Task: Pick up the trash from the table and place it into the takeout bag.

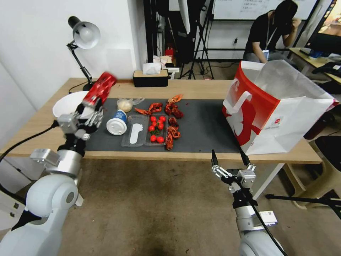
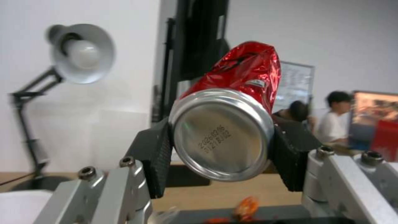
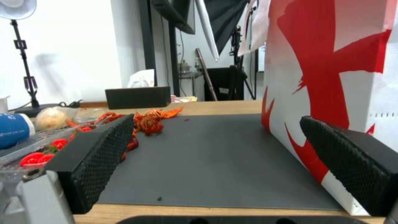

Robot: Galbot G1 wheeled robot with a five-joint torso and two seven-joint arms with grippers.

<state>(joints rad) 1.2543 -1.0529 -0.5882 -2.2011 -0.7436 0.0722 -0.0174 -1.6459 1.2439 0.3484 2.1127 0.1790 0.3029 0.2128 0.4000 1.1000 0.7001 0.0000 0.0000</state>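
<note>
We count one red soda can (image 1: 100,88), one white-lidded blue paper cup (image 1: 117,122), one small clear bag with a pale lump (image 1: 125,104), one big white plastic bowl (image 1: 69,104), one clear tray (image 1: 136,135), and one takeout bag (image 1: 280,110). In the tray we make out about seven tomatoes (image 1: 156,127). Several red crayfish (image 1: 173,122) lie around it; they overlap, so we cannot give an exact number. We see one desk lamp (image 1: 84,35) and one black tissue box (image 1: 150,78).

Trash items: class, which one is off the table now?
The red soda can, clamped in the left tool. The blue paper cup and small clear bag lie on the dark mat.
</note>
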